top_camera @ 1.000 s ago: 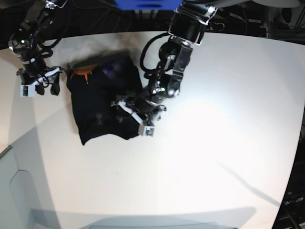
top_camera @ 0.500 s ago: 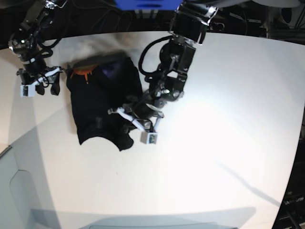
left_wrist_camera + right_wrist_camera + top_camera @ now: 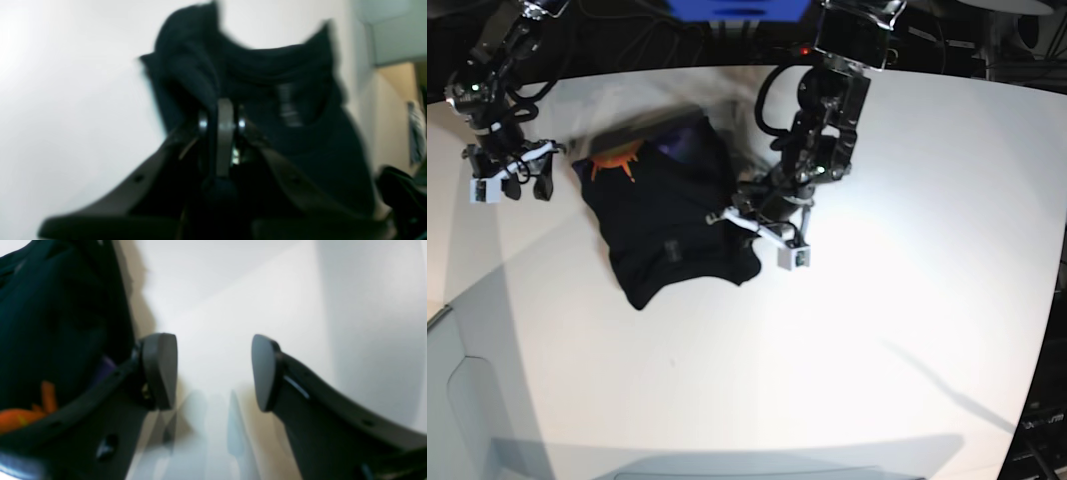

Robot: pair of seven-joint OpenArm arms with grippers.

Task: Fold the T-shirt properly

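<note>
ITEM 1 – T-shirt: black cloth, bunched/crumpled heap on white table, upper-left-centre of base view. Orange sunburst print shows at the far-left top corner of the heap, w/ a purple patch just beside it toward centre. Small pale tag approx mid-cloth. Lower edge of heap ragged, one corner pointing toward the near-left. In left wrist view the cloth rises in two peaks ahead of the fingers; pic blurred, folds hard to read.

ITEM 2 – left gripper: on base view's right-of-centre. Arm comes down from top edge, elbow bent, forearm angled down toward the shirt's right edge; wrist w/ white cam block hangs low nr table. Fingers pressed together, clamped on a pinch of black cloth at the shirt's right-hand edge – wrist view shows cloth running straight into the closed tips. Cloth nr the grip looks lifted, tho blur limits certainty.

ITEM 3 – right gripper: far left in base view, arm reaching down from top-left corner, wrist turned downward, just beside the shirt's orange corner but apart from it. Fingers spread wide; only bare white table between them. Wrist view: black cloth + orange print sit left of the left-hand finger, not between the pads. Holds nothing.

ITEM 4 – grey surface/panel: bottom-left corner of base view, away from both arms.
</note>
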